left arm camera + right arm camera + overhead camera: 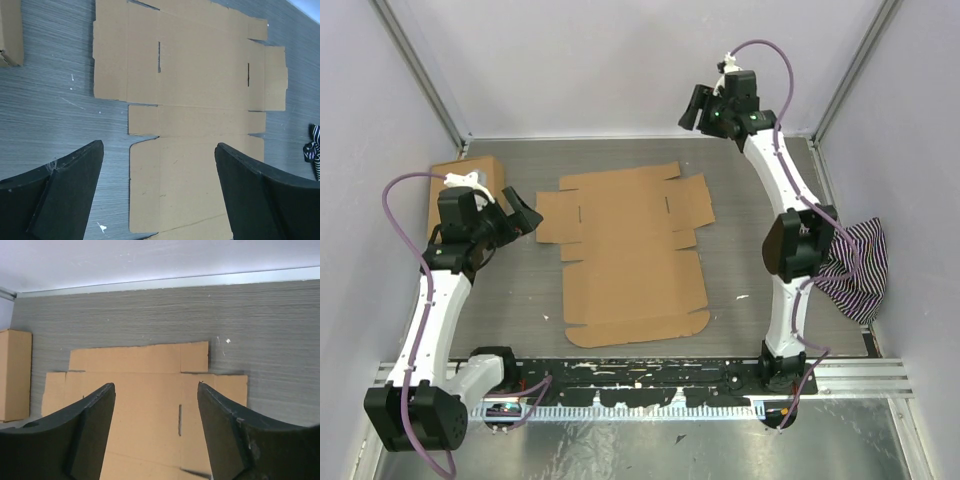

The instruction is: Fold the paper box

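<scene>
The paper box is a flat brown die-cut cardboard sheet with flaps, tabs and two slits, lying unfolded in the middle of the grey table. It also shows in the left wrist view and in the right wrist view. My left gripper is open and empty, raised just left of the sheet's left flap; its jaws frame the sheet. My right gripper is open and empty, held high beyond the sheet's far right corner, looking down over it.
A ready-made brown cardboard box stands at the far left behind my left arm, also seen in the left wrist view and the right wrist view. A striped cloth hangs at the right wall. White walls enclose the table.
</scene>
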